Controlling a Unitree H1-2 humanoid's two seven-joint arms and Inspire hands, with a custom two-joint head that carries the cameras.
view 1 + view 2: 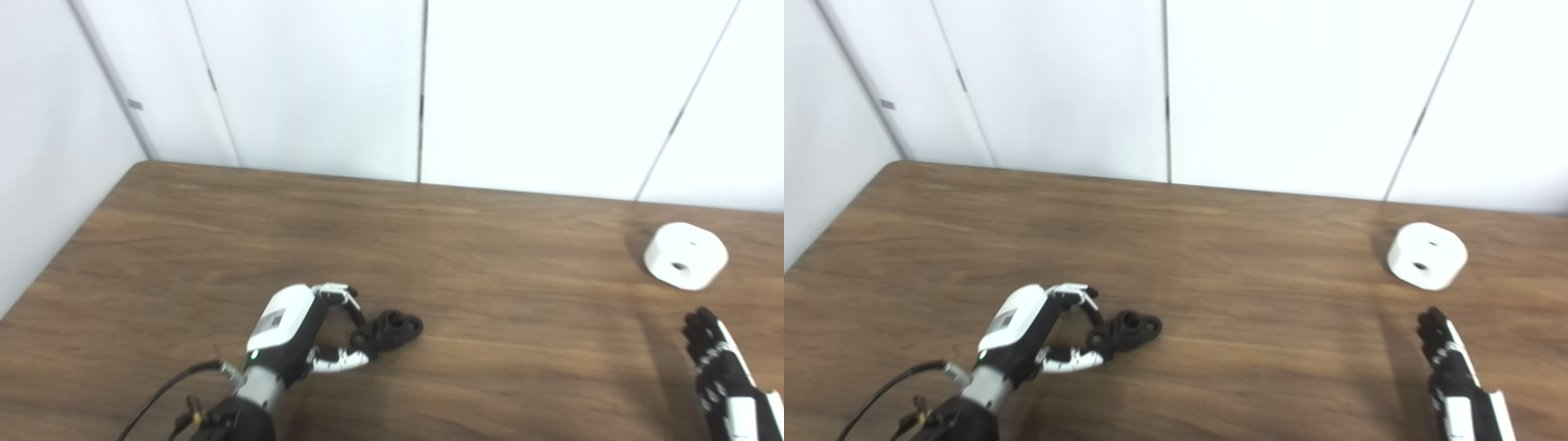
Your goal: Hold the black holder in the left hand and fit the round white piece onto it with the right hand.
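Note:
The black holder point(392, 329) lies flat on the wooden table, left of centre near the front. My left hand point(294, 331) reaches it from the left, fingers and thumb pinched on its near end; the holder rests on the table. The round white piece point(686, 255), a thick disc with a hole in its side, stands at the far right. My right hand point(719, 367) is at the lower right corner, fingers stretched out and close together, holding nothing. It is a little in front of the white piece and not touching it.
The brown table point(429, 245) reaches back to white wall panels point(318, 86). Its left edge runs diagonally along a white wall. A black cable point(159, 392) trails from my left wrist.

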